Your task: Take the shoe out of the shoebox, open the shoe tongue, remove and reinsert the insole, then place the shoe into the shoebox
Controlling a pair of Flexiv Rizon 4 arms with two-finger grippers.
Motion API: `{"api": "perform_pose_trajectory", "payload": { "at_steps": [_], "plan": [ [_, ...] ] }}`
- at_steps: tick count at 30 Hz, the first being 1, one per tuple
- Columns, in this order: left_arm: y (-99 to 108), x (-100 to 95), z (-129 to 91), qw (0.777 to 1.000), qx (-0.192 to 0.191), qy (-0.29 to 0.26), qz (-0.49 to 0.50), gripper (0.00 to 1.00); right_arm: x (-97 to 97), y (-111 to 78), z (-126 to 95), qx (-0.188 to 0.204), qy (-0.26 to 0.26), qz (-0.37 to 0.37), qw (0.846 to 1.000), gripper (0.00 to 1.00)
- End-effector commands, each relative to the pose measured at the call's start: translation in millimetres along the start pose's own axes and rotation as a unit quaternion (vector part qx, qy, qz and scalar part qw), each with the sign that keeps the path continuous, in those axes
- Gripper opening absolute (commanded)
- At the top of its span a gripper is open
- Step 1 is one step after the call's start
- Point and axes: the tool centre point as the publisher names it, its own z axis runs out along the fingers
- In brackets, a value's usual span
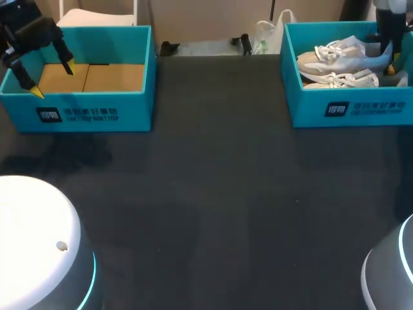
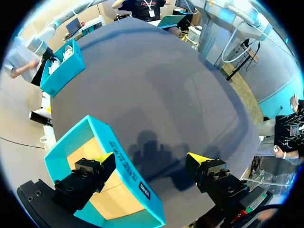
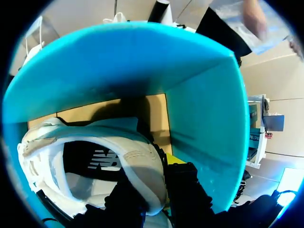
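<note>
Late stage: shoe (image 1: 339, 55) lies inside shoebox (image 1: 348, 113), not yet let go. Right end effector (image 3: 152, 176) looks clenched on its heel. Left end effector (image 1: 50, 77) released, far left of shoebox, over empty box (image 1: 97, 113). Only letting go and withdrawing remain.

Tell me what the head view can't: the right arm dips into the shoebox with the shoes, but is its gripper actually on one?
Observer: Yes. In the right wrist view the right gripper is shut on the white shoe at its heel collar, one finger inside the opening, one outside.
Operator: And the left gripper?
Observer: Open. Its wrist view shows the printed wall of the empty shoebox between the fingers: one is over the cardboard floor, the other over the table.
</note>
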Motion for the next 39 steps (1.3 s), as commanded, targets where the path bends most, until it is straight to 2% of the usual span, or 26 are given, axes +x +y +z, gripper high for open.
{"api": "perform_pose_trajectory", "payload": {
  "at_steps": [1,8,9,10,12,13,14,15,16,22,30,39],
  "plan": [
    [0,0.2,0,1.000,-0.001,0.001,0.000,1.00,3.4,12.8,7,0.018,0.001,-0.002,1.000,0.00],
    [0,0.2,0,1.000,-0.001,0.001,0.000,1.00,6.5,12.1,12,0.027,0.001,-0.003,1.000,0.00],
    [0,0.2,0,1.000,-0.001,0.001,0.000,1.00,7.1,11.7,11,0.027,0.002,-0.003,1.000,0.12],
    [0,0.2,0,1.000,-0.001,0.001,0.000,1.00,7.8,10.7,9,0.028,0.003,-0.003,1.000,0.33],
    [0,0.2,0,1.000,-0.001,0.001,0.000,1.00,7.9,9.8,6,0.028,0.005,-0.002,1.000,0.49],
    [0,0.2,0,1.000,-0.001,0.001,0.000,1.00,7.9,9.0,4,0.026,0.008,-0.001,1.000,0.73],
    [0,0.2,0,1.000,-0.001,0.001,0.000,1.00,7.8,8.7,3,0.025,0.009,-0.001,1.000,0.87],
    [0,0.2,0,1.000,-0.001,0.001,0.000,1.00,7.7,8.3,2,0.024,0.010,-0.001,1.000,0.96],
    [0,0.2,0,1.000,-0.001,0.001,0.000,1.00,7.8,7.8,0,0.024,0.010,-0.001,1.000,1.00],
    [0,0.2,0,1.000,-0.001,0.001,0.000,1.00,6.4,4.5,-12,0.018,0.022,0.007,1.000,1.00],
    [0,0.2,0,1.000,-0.001,0.001,0.000,1.00,10.0,-8.6,-59,-0.003,0.047,0.008,0.999,1.00],
    [0,0.2,0,1.000,-0.001,0.001,0.000,1.00,18.2,-36.0,-103,-0.024,0.071,-0.004,0.997,1.00]
  ]
}}
